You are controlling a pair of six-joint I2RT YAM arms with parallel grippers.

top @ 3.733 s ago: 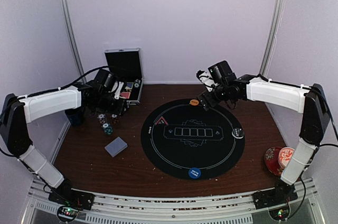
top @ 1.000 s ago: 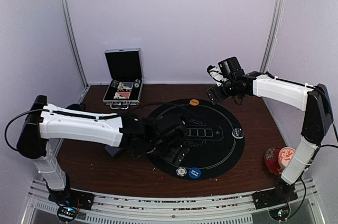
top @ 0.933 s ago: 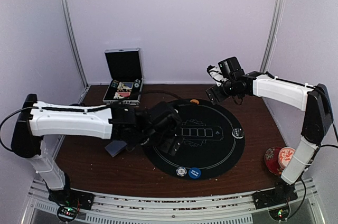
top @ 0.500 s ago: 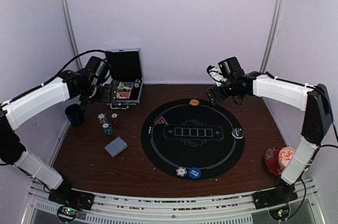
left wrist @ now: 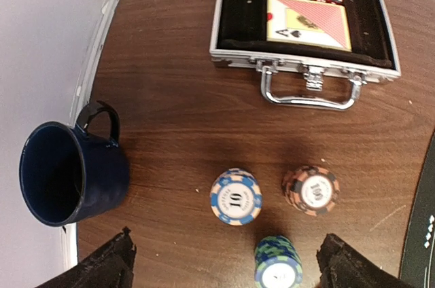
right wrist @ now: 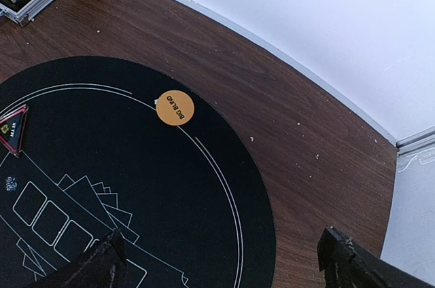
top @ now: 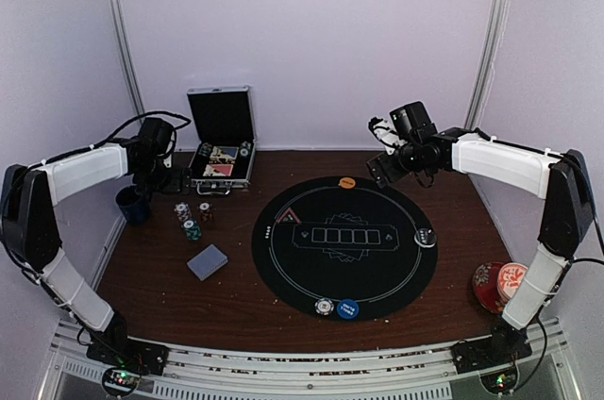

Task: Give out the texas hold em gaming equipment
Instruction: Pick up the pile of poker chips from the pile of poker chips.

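Tabletop: brown wood, pale walls on three sides.
Mat: black, round, white card outlines.
Left gripper: left of the mat, above the chip stacks, fingers spread wide, holding nothing.
Right gripper: over the mat's far right edge, fingers spread wide, holding nothing.
Case: open, beyond the mat's far left.
Card deck: grey-blue, just left of the mat.
Chip stacks: three, left of the mat.
Blue disc: on the mat's near rim, a white chip just beside it.
Orange disc: on the mat's far rim.
Red triangle: on the mat's left part.
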